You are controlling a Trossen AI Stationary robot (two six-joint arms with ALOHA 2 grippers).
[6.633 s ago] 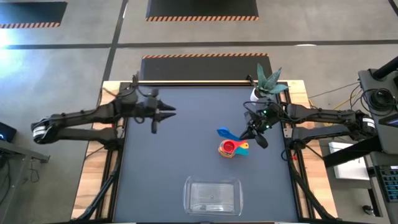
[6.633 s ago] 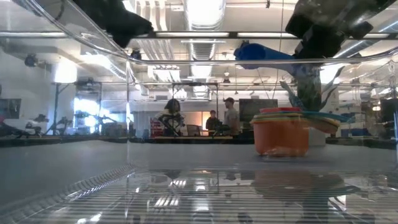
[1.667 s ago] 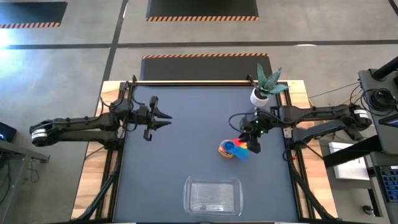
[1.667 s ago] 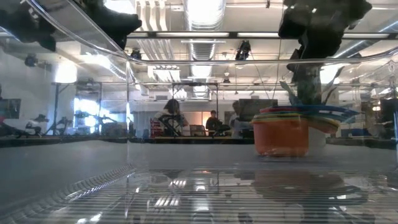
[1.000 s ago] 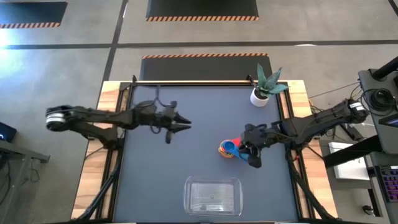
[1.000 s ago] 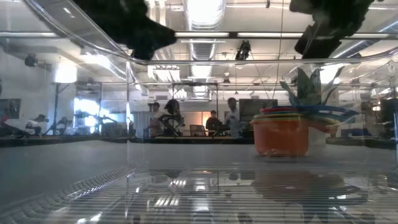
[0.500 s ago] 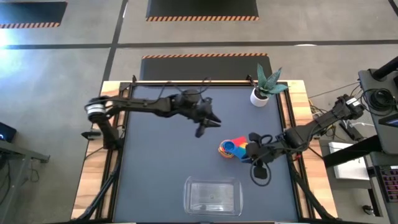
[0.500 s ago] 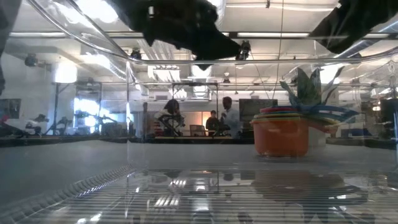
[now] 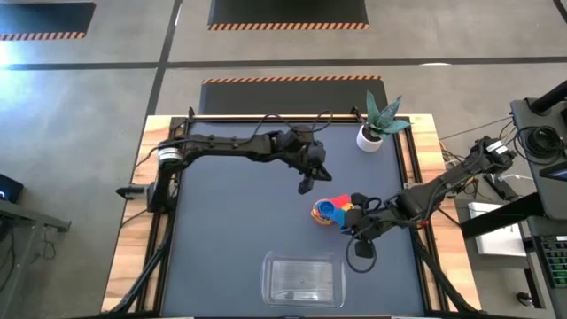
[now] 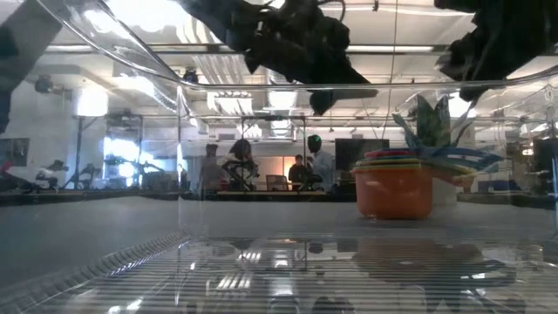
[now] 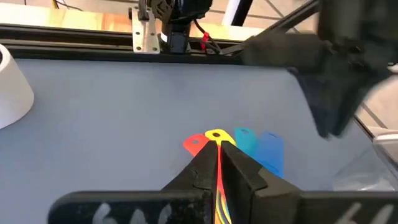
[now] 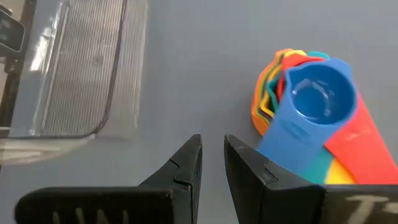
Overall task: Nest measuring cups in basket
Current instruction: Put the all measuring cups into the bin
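The dark grey tabletop point(image 9: 230, 230) carries all items. Largest of these is the clear, see-through rectangular plastic basket point(image 9: 304, 279), standing at the near edge. It holds no cups, so the final placement is not yet done.

The two dark arms come next. The left gripper point(image 9: 306, 183) is extended across the tabletop and hangs above it just beside the cups, on their far side. In the left wrist view its fingers point(image 11: 239, 177) lie nearly together with only a thin slit between them, holding nothing. That view looks along the fanned handles, which suggests it is lined up to steady or take the stack. The right gripper point(image 9: 361, 251) sits between the cups and the basket. Its fingers point(image 12: 186, 165) are slightly apart with bare tabletop showing between them, holding nothing.

The small white round plant pot with a spiky green plant point(image 9: 372, 135) stands at the far right corner, well apart from the work and not part of the task.

Smallest is the stack of small round plastic measuring cups point(image 9: 334, 211), right of centre on the tabletop and apart from the basket. The orange cup point(image 10: 392, 198) forms the base, the blue cup point(image 12: 316, 98) sits uppermost, and the handles fan outward. In judgement, nesting is complete and transfer of the stack to the basket remains.
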